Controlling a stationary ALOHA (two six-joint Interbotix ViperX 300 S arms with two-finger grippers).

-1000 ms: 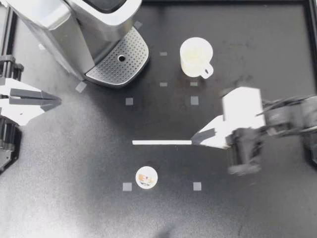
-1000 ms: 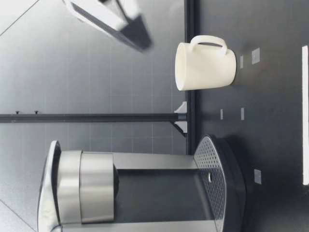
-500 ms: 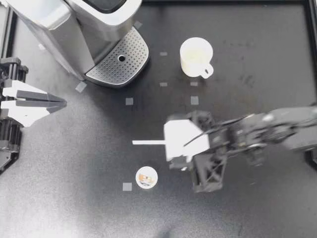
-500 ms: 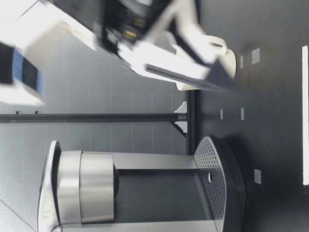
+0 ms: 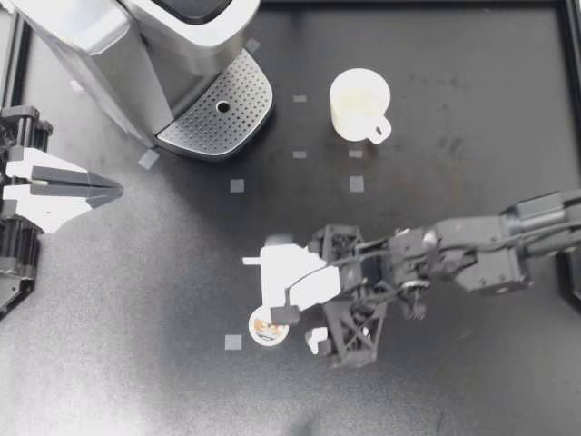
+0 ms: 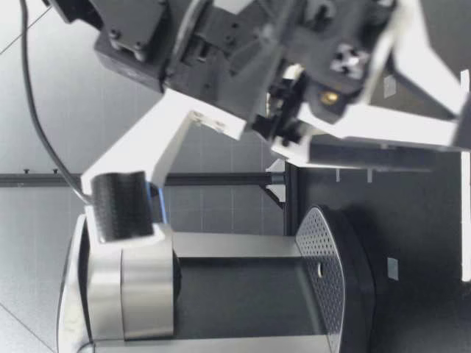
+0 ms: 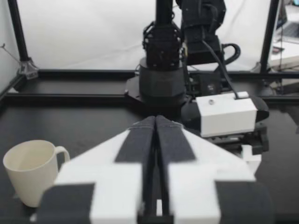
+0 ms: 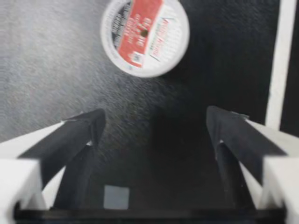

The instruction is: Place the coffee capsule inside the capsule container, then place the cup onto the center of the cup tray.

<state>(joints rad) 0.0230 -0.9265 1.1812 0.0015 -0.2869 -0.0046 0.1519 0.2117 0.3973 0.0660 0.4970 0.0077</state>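
Right gripper (image 5: 300, 329) spread wide, just short of coffee capsule (image 5: 263, 330), near tabletop (image 5: 454, 386) edge opposite the coffee machine (image 5: 136, 54). Left gripper (image 5: 111, 188) pressed shut, empty. Likely light, thin-walled, crushable: pinch gently across sidewalls.

Print on the coffee capsule (image 8: 145, 37) is illegible

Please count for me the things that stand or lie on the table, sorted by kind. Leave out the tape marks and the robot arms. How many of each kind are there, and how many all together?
coffee machine: 1
cup: 1
coffee capsule: 1
Total: 3
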